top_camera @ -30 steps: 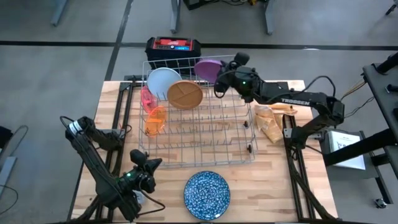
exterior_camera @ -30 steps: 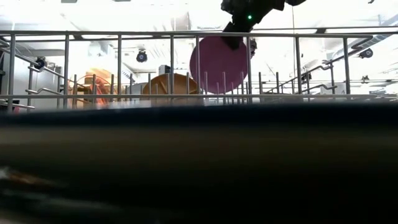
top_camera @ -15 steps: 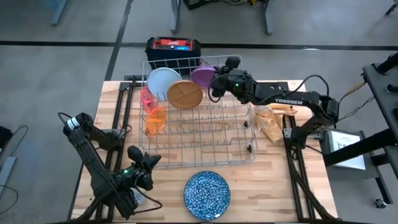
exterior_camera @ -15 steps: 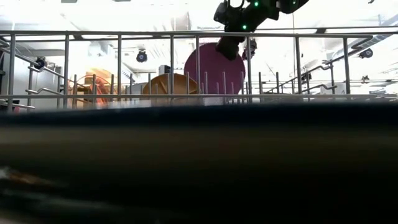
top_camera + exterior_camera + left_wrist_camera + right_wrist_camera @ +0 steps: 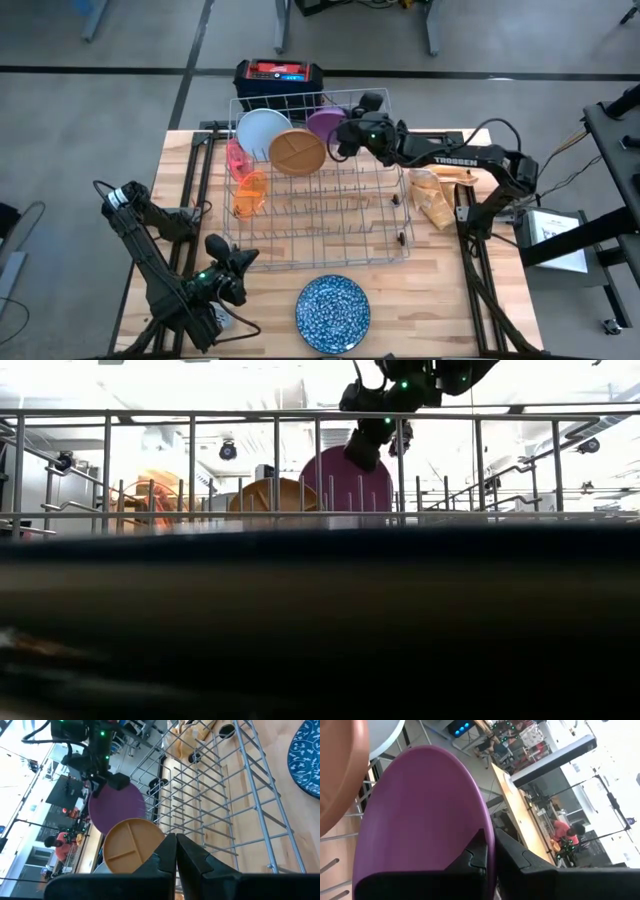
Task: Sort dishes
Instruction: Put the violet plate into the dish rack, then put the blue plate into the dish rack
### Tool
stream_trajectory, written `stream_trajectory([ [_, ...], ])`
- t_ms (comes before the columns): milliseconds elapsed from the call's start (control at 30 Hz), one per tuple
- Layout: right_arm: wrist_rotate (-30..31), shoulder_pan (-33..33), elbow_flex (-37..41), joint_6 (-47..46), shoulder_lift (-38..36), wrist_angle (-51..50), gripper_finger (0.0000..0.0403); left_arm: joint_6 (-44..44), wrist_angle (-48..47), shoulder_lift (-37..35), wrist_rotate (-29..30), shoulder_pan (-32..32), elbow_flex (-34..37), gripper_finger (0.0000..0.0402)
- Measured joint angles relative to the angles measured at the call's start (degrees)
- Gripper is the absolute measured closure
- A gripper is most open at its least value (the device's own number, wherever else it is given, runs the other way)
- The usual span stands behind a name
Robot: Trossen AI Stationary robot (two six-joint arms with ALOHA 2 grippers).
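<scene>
Fingers, right gripper [image 5: 345, 133]: clenched on the rim of the purple plate [image 5: 326, 123], which stands upright between them at the rack's [image 5: 330, 215] far end, just beside the brown divided plate [image 5: 297, 152]. Fingers, left gripper [image 5: 240, 260]: pressed together, grasping nothing, above the desk [image 5: 440, 300] near the rack's front corner. Blue speckled plate [image 5: 332, 308]: flat on the desk, near those left fingers.

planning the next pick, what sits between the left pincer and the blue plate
Only bare wooden table lies between the left pincer and the blue plate, as the high view shows; the rack sits just beyond that gap.
</scene>
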State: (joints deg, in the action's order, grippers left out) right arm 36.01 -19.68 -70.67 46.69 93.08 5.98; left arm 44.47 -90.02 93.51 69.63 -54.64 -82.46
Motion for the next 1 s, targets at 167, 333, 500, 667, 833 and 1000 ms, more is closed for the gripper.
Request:
stream_trajectory([
  [167, 0.01, -0.11, 0.0, -0.17, 1.06, -0.89, 0.0394, 0.02, 0.0, 0.0, 0.0, 0.01, 0.0, 0.0401],
  [333, 0.06, -0.15, 0.0, -1.11, 1.6, -2.75, 0.0394, 0.01, 0.0, 0.0, 0.0, -0.02, 0.0, 0.0401],
  [500, 0.06, -0.15, 0.0, -1.33, 1.68, -3.19, 0.0386, 0.12, 0.02, 0.0, 0.0, 0.0, 0.0, 0.0401],
  [667, -0.02, -0.11, 0.0, -3.06, 1.68, -4.48, 0.0344, 0.16, 0.02, 0.0, 0.0, 0.01, 0.0, 0.0401],
  [833, 0.76, -0.11, -0.01, -3.91, 1.68, -4.64, 0.0299, 0.17, 0.07, 0.0, 0.0, 0.01, 0.0, 0.0401],
  [1000, 3.87, -0.11, -0.67, -3.55, 1.68, -4.66, 0.0263, 0.2, 0.19, 0.0, 0.01, 0.01, 0.0, 0.0401],
])
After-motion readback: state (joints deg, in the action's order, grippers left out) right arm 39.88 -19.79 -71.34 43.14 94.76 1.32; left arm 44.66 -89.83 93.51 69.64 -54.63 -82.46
